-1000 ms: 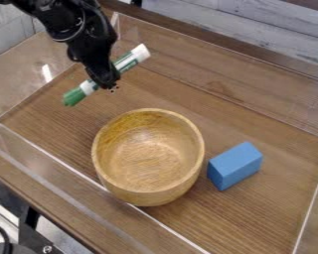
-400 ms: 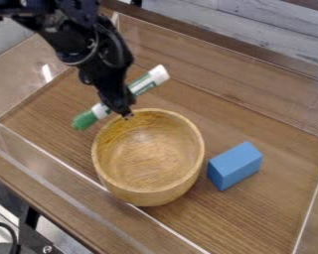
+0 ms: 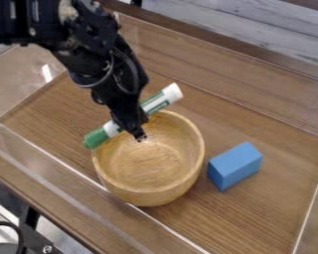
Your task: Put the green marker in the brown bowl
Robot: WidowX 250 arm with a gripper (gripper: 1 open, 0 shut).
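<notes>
Perspex walls (image 3: 16, 159) run along the left and near edges of the wooden tabletop (image 3: 254, 94), and we start there, at the left of the frame. Just inside, the black robot arm (image 3: 82, 45) comes down from the upper left corner toward the middle. At its lower end our gripper (image 3: 132, 128) is clamped narrow on the green marker (image 3: 135, 115), gripping it near the middle of the barrel.

We see the marker lying at a slant: its dark green cap end points to the lower left, just outside the bowl's left rim, and its white end points to the upper right, above the far rim. It is lifted clear of the table, held across the upper left part of the bowl's edge; whether it touches the rim we cannot tell. The gripper's tip sits over the inside of the bowl, just behind its middle.

Moving right, the brown bowl (image 3: 159, 169) stands upright at centre frame, round, thick-walled, its grain showing, with nothing lying on the part of its floor we can see. Right of it, just beside but apart from the bowl, rests a small blue block (image 3: 235, 165). Beyond that the tabletop runs to the clear wall at the right edge.
</notes>
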